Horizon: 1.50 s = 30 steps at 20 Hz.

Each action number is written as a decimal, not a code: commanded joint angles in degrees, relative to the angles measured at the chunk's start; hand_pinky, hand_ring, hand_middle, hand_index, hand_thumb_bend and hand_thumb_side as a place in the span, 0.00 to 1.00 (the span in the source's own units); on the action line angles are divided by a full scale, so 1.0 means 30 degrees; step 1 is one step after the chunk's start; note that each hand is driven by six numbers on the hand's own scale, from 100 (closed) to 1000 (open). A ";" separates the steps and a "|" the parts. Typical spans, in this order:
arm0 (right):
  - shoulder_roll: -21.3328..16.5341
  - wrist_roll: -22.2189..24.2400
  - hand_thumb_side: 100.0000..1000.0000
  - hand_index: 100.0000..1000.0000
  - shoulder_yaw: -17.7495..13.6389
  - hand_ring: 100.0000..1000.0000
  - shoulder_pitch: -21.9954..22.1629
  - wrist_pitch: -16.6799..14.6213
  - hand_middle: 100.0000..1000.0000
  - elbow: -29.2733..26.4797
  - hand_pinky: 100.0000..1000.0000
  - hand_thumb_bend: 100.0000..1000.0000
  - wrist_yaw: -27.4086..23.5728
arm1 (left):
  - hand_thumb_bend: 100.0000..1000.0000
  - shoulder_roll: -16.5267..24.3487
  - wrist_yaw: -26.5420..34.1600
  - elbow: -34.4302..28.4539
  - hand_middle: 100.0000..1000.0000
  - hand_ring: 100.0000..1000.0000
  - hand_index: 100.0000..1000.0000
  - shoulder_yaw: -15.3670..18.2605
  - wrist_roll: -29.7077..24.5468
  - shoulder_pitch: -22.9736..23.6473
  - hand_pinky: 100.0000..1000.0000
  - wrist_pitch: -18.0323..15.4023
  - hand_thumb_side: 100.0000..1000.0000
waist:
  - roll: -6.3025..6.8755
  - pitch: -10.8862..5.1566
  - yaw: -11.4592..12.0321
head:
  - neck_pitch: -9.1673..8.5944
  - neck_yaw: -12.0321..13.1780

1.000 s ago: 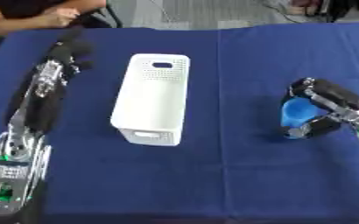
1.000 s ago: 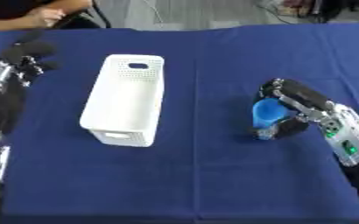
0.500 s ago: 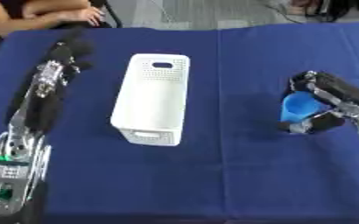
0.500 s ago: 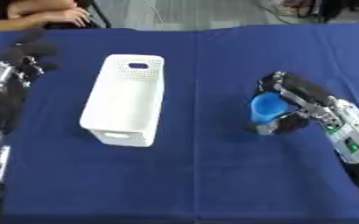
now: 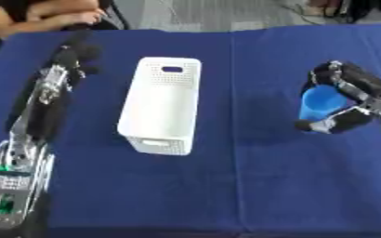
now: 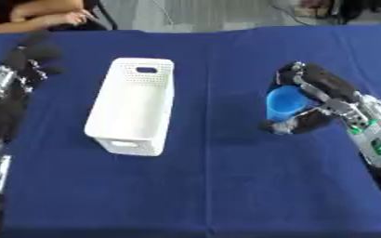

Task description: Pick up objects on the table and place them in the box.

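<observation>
Currently the right hand point(image 6: 312, 104) has its fingers and thumb curled round a blue cup point(image 6: 286, 103) at 3 o'clock above the blue table point(image 6: 226, 186), well apart from the white box point(image 6: 133, 111), which sits at about 9 o'clock from the cup. Cup looks light, thin-walled plastic, probably slick and squashable, so hold mid-wall rather than at the rim. Left hand point(image 5: 73, 53) lies at 10 o'clock, fingers curled, holding nothing.

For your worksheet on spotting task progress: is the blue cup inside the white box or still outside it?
Outside. The blue cup is held in the right hand to the right of the white box, apart from it, over the blue tablecloth.
</observation>
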 commanded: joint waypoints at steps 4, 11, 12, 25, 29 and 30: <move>-0.0223 0.0208 0.55 0.44 0.0221 0.01 -0.1098 0.0406 0.15 -0.0811 0.00 0.64 -0.0913 | 0.00 0.0101 -0.0074 -0.0215 0.99 0.87 0.80 -0.0123 -0.0233 -0.0134 0.79 -0.0035 1.00 | -0.0044 -0.0314 0.0101 | -0.0193 -0.0381; 0.0320 0.0731 0.55 0.44 0.0643 0.02 -0.1964 0.0474 0.16 -0.0451 0.00 0.64 -0.1126 | 0.00 0.0069 -0.0112 -0.0219 0.99 0.87 0.80 -0.0139 -0.0404 -0.0168 0.79 -0.0018 1.00 | -0.0060 -0.0301 0.0206 | -0.0277 -0.0509; 0.0386 0.0778 0.55 0.44 0.0697 0.02 -0.2086 0.0468 0.16 -0.0354 0.00 0.63 -0.1106 | 0.00 0.0064 -0.0115 -0.0219 0.99 0.87 0.80 -0.0144 -0.0420 -0.0178 0.79 -0.0016 1.00 | -0.0064 -0.0296 0.0225 | -0.0289 -0.0531; 0.0942 0.1048 0.56 0.44 0.1227 0.02 -0.3422 0.0281 0.16 0.0608 0.01 0.61 -0.0706 | 0.00 -0.0172 -0.0030 -0.0207 0.99 0.87 0.80 -0.0280 -0.0687 -0.0519 0.79 0.0009 1.00 | -0.0032 -0.0107 0.0772 | -0.0560 -0.0797; 0.0963 0.1061 0.56 0.44 0.1332 0.03 -0.3715 0.0226 0.17 0.0835 0.01 0.60 -0.0452 | 0.00 -0.0259 0.0013 -0.0178 0.99 0.87 0.80 -0.0344 -0.0791 -0.0647 0.79 0.0024 1.00 | -0.0042 -0.0055 0.1015 | -0.0673 -0.0927; 0.0981 0.1063 0.57 0.44 0.1359 0.03 -0.3779 0.0202 0.18 0.0877 0.01 0.59 -0.0396 | 0.00 -0.0281 0.0019 -0.0170 0.99 0.87 0.80 -0.0364 -0.0825 -0.0682 0.79 0.0025 1.00 | -0.0044 -0.0040 0.1072 | -0.0706 -0.0975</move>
